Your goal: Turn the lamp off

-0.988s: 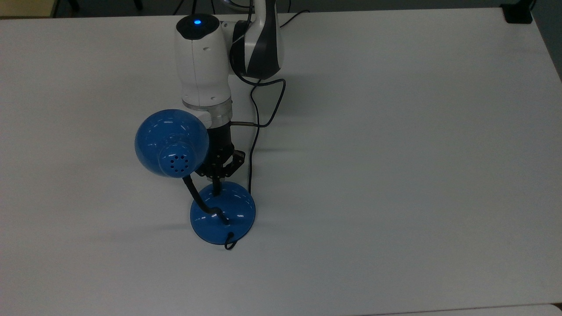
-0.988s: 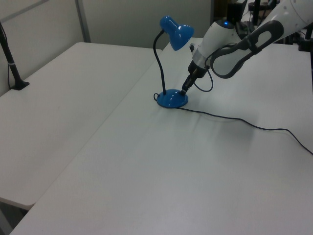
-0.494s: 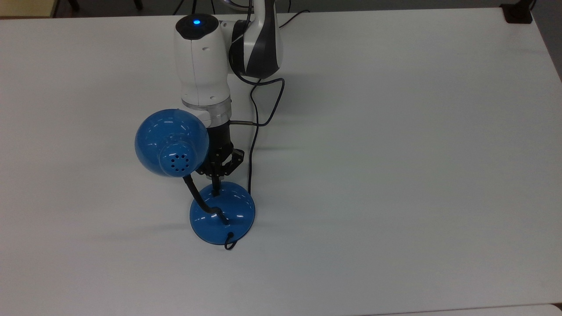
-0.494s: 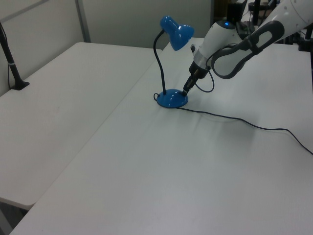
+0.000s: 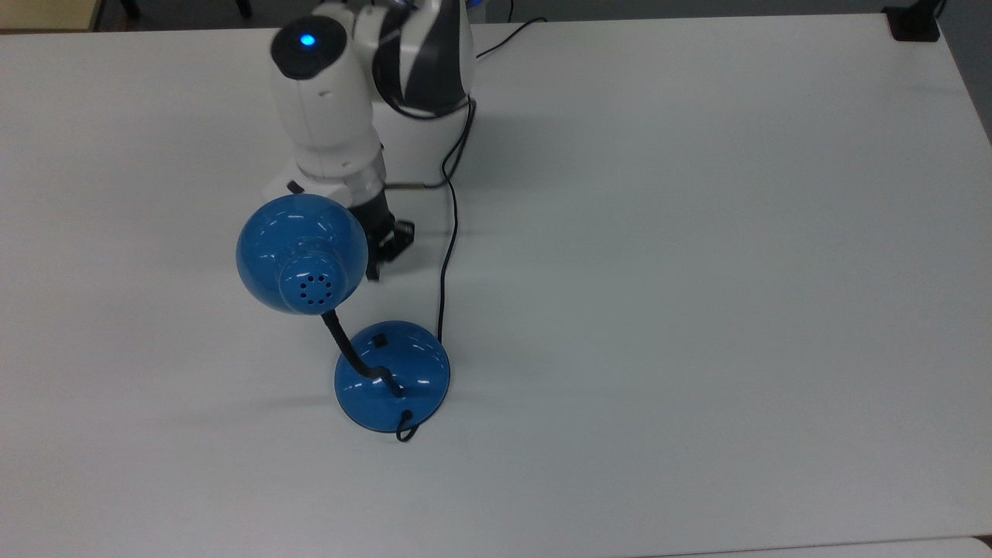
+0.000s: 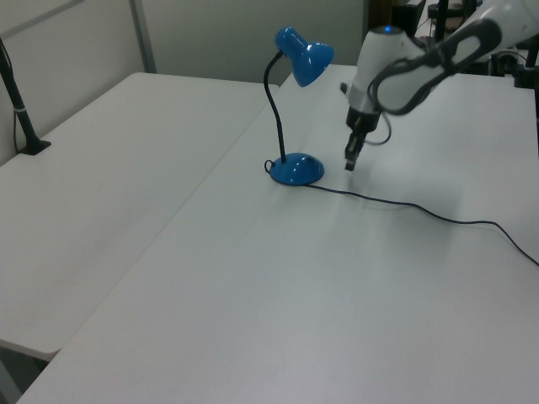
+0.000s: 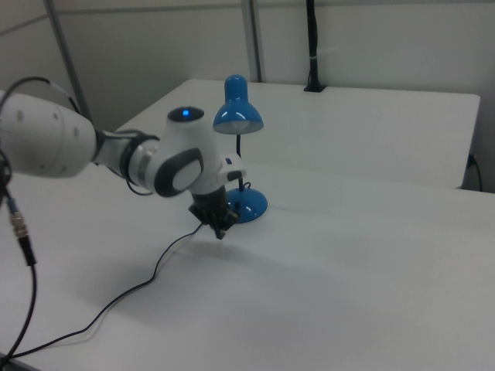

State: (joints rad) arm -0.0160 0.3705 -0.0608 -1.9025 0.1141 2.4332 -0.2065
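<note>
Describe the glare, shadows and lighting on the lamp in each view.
Top view: white highlight streaks glint on the lamp's shade and base, with a faint soft shadow on the table toward the top view's left. Left view: the base shows a small glint. Right view: the shade's opening looks pale, and whether it is lit cannot be told.
</note>
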